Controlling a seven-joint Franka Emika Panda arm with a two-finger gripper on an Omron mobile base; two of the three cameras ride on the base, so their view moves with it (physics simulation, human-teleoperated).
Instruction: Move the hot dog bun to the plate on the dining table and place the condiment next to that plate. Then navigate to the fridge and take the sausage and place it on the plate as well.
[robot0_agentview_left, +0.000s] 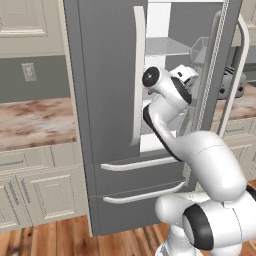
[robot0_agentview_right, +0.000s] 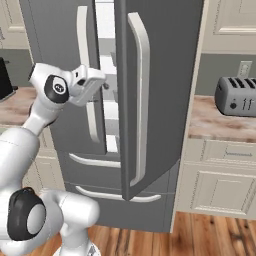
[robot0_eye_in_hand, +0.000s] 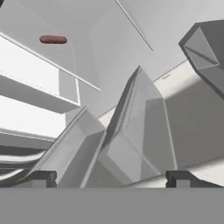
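From the left side I have the fridge (robot0_agentview_left: 107, 100) in front of me with its right door (robot0_agentview_left: 220, 65) swung partly open, and my arm reaching into the gap between the two doors. The gripper (robot0_eye_in_hand: 111, 177) sits just inside, its fingertips (robot0_eye_in_hand: 41, 177) spread wide with nothing between them. The sausage (robot0_eye_in_hand: 53, 40) lies alone on a pale shelf (robot0_eye_in_hand: 39, 57) well off to the upper left of where the hand points — my worry is clipping the door bins (robot0_eye_in_hand: 135, 131) right in front of the fingers as I swing across, or nudging the sausage so it rolls back out of reach.
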